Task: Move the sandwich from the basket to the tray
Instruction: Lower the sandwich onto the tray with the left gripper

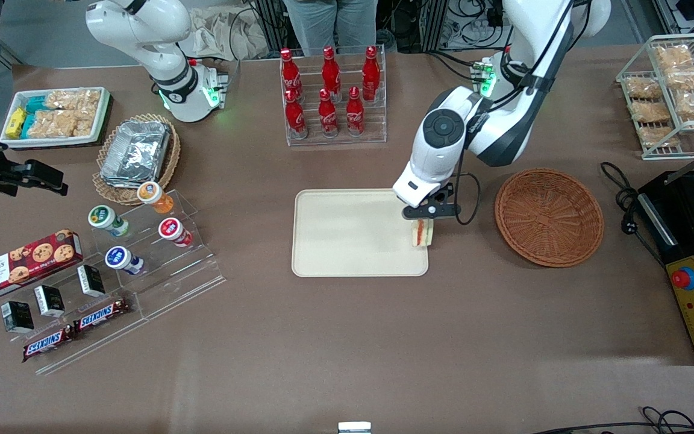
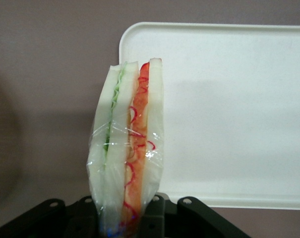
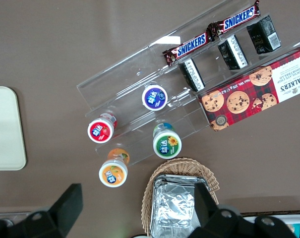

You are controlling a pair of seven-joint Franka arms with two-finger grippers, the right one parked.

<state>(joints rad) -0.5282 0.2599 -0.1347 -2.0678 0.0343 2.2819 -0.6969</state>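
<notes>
My left gripper (image 1: 424,224) is shut on the sandwich (image 1: 423,232), a wrapped white-bread wedge with orange-red and green filling, and holds it over the edge of the cream tray (image 1: 347,232) that faces the basket. In the left wrist view the sandwich (image 2: 130,144) stands between the fingers (image 2: 154,218), straddling the tray (image 2: 229,114) rim and the brown table. The reddish-brown wicker basket (image 1: 549,216) stands beside the tray, toward the working arm's end, with nothing in it.
A rack of red cola bottles (image 1: 330,93) stands farther from the front camera than the tray. A clear stand with yoghurt cups (image 1: 142,232), snack bars and a cookie box lies toward the parked arm's end. A black appliance (image 1: 693,253) sits past the basket.
</notes>
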